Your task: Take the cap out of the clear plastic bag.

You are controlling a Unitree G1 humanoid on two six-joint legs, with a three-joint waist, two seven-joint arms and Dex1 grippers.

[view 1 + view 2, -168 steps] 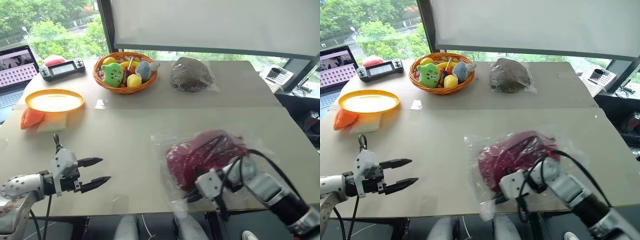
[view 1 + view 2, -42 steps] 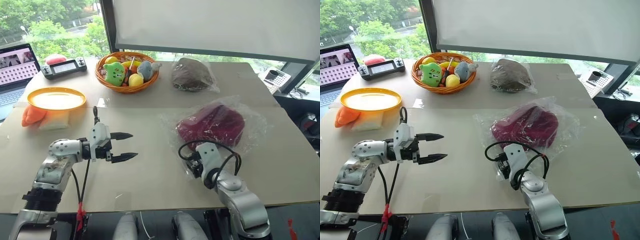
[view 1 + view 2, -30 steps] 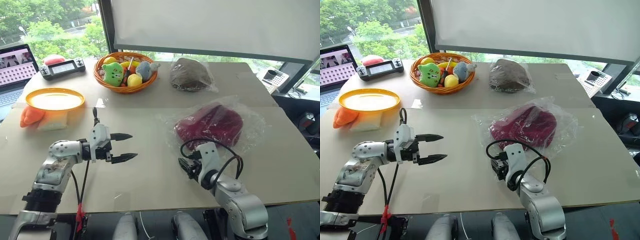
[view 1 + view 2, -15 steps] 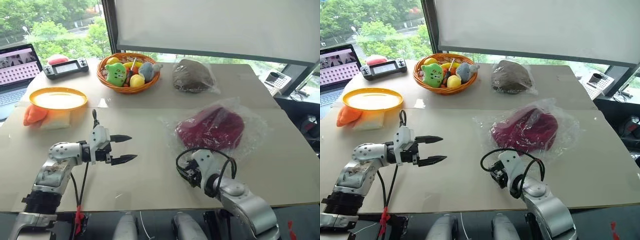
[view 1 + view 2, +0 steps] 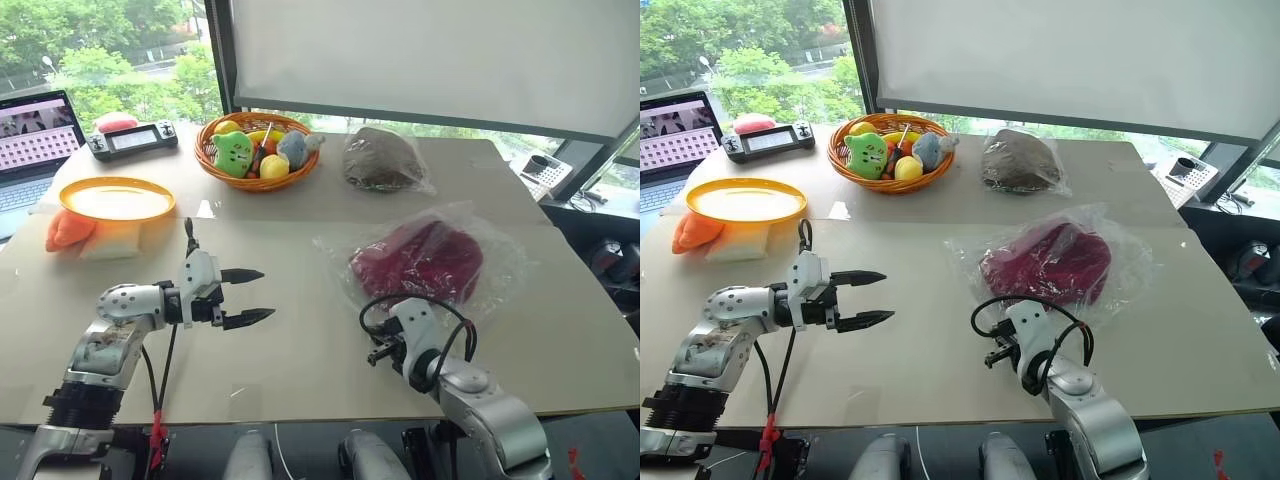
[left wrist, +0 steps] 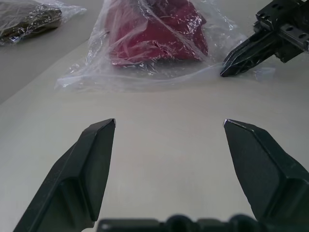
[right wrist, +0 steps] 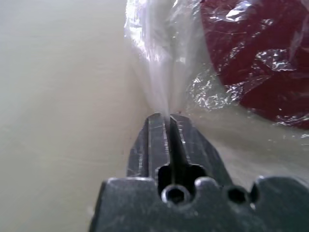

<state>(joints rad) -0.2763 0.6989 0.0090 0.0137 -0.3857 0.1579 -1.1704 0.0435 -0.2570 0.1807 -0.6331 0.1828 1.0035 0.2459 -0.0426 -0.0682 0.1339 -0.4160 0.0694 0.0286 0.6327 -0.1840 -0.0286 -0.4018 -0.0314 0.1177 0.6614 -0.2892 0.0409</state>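
The dark red cap [image 5: 420, 262] lies inside the clear plastic bag [image 5: 497, 272] on the table's right half. The bag's loose near edge runs to my right gripper [image 5: 375, 352]. In the right wrist view its fingers [image 7: 157, 133] are pressed together with a fold of the bag's film [image 7: 157, 72] pinched at their tips, and the cap [image 7: 256, 58] sits just beyond. My left gripper [image 5: 255, 297] hovers open over bare table to the left, pointing toward the bag. Between its fingers [image 6: 91, 164], the left wrist view shows the bagged cap [image 6: 157, 29].
At the back stand a wicker basket [image 5: 213, 168] of plush toys and a brown lump in a smaller clear bag [image 5: 383, 160]. A yellow plate [image 5: 117, 198] rests on a sponge at the left, with a laptop [image 5: 35, 125] and a controller [image 5: 132, 138] behind.
My right gripper has closed from open onto the near edge of the bag. My left gripper has stayed where it was, open.
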